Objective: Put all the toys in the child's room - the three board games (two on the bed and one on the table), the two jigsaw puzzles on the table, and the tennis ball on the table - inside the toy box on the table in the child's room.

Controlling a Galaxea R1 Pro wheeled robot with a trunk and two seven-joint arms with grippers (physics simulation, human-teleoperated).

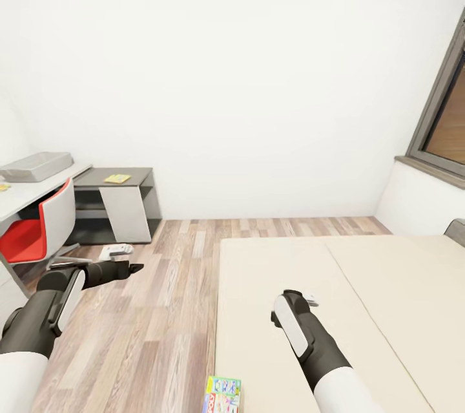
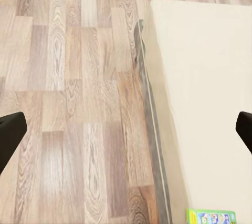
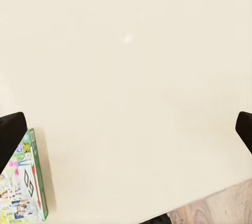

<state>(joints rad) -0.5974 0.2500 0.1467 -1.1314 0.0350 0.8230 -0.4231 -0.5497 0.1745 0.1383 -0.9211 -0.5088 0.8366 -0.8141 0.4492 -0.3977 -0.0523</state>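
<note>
Board game (image 1: 223, 395) flat on bed (image 1: 361, 309), long axis toward wall.

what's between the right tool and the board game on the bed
Bare beige mattress: in the head view nothing lies on the bed between the right tool and the board game.

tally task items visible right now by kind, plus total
Board games: 1, lying on the bed near its edge
Toy box: 1, on the table
Jigsaw puzzles: 0 identifiable
Tennis ball: 0
Total: 2
A small yellow flat item on the dark side unit is too small to identify.
</note>
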